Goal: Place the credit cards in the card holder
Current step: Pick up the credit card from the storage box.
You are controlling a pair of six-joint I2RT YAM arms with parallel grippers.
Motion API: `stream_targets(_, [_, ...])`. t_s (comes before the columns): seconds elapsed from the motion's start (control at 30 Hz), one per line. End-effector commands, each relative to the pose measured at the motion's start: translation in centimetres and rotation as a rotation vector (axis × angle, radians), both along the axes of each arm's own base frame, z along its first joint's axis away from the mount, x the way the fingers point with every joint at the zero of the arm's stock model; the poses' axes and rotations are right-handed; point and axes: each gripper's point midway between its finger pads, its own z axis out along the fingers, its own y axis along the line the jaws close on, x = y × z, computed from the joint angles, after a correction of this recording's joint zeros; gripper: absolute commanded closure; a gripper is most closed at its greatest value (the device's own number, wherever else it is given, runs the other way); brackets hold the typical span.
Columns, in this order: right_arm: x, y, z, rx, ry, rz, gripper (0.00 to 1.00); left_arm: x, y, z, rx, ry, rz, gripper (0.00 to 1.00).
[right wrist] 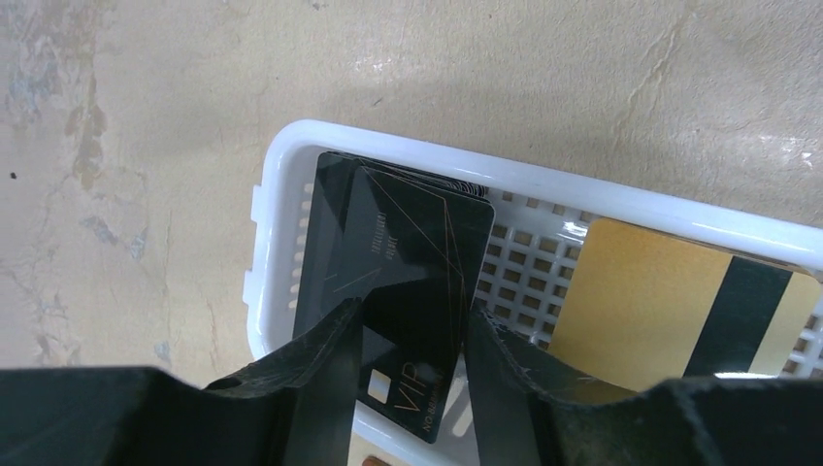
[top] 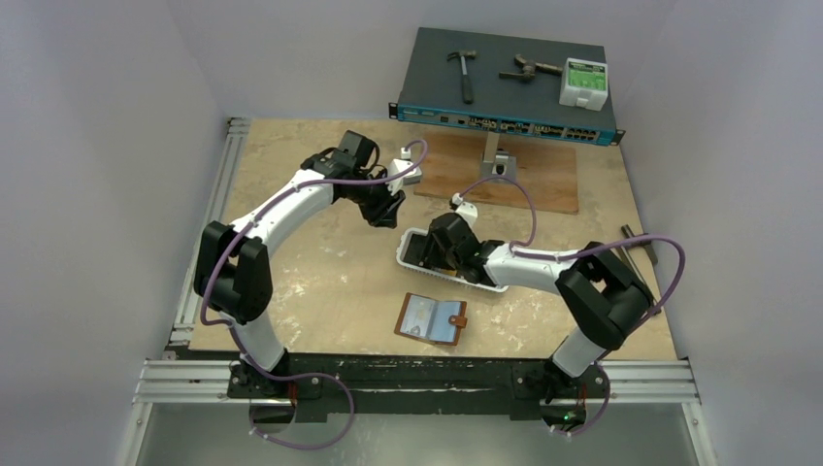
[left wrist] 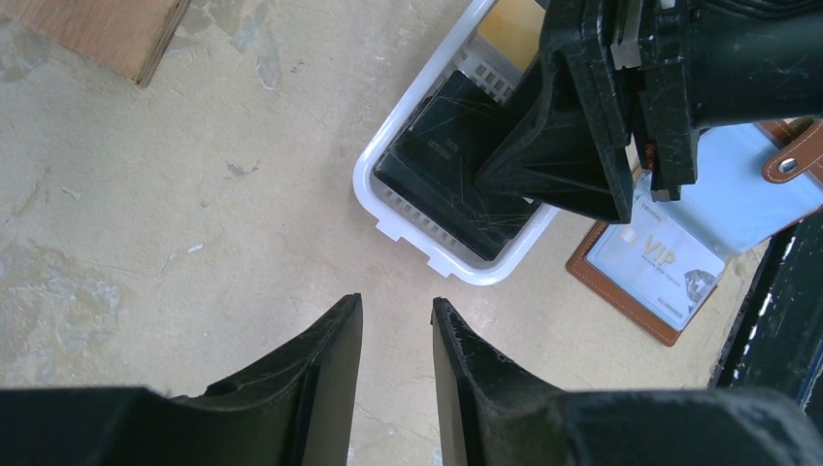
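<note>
Now R gripper (right wrist: 413, 311) sits low in the white slotted tray (right wrist: 281, 165), fingers narrow either side of a tilted black VIP card (right wrist: 388, 233); can't tell if clamped. Gold card w/ black stripe (right wrist: 641, 291) lies right of it. L gripper (left wrist: 396, 301) hovers over tabletop (left wrist: 194, 243), fingers narrow, nothing btwn. Brown card holder (left wrist: 616, 294) lies open at right of left-wrist view, pale-blue VIP card (left wrist: 655, 262) inside.

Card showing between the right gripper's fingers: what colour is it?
The card is black with gold lettering, clearest in the right wrist view.

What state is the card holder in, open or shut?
Open, spread flat: the card holder shows its inside face, a pale VIP card lying there.
</note>
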Motion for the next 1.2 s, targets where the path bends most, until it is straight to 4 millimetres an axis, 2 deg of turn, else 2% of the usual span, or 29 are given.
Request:
stream_targets(0.0, [-0.1,-0.6,0.8,0.001,-0.023,-0.020,0.64,-0.3,0.1,1.6,-0.039,-0.008,0.008,0.68])
stream_targets(0.17, [0.0,-0.6,1.6,0.012,-0.042,-0.020,0.85,-0.2,0.2,1.5,-0.032,-0.009,0.012,0.69])
stream_targets(0.37, [0.0,-0.6,2.7,0.029,-0.063,-0.017,0.90,-0.3,0.3,1.8,-0.029,-0.011,0.013,0.70])
stream_targets(0.53, [0.1,-0.3,4.6,0.068,-0.114,0.007,1.00,-0.5,0.3,2.6,-0.038,-0.011,0.026,0.69])
stream_targets(0.7, [0.0,0.4,6.8,0.124,-0.189,0.065,1.00,-1.1,0.5,4.4,-0.068,0.000,0.044,0.69])
stream_targets(0.83, [-0.7,0.9,9.5,0.225,-0.273,0.149,1.00,-2.0,0.6,6.3,-0.129,0.026,0.056,0.69])
stream_targets(0.97, [-1.6,0.4,12.4,0.339,-0.366,0.214,1.00,-3.2,0.6,8.2,-0.196,0.107,0.069,0.66])
stream_targets(1.17, [-3.0,-0.5,15.9,0.473,-0.483,0.285,1.00,-4.9,0.1,9.8,-0.330,0.278,0.054,0.66])
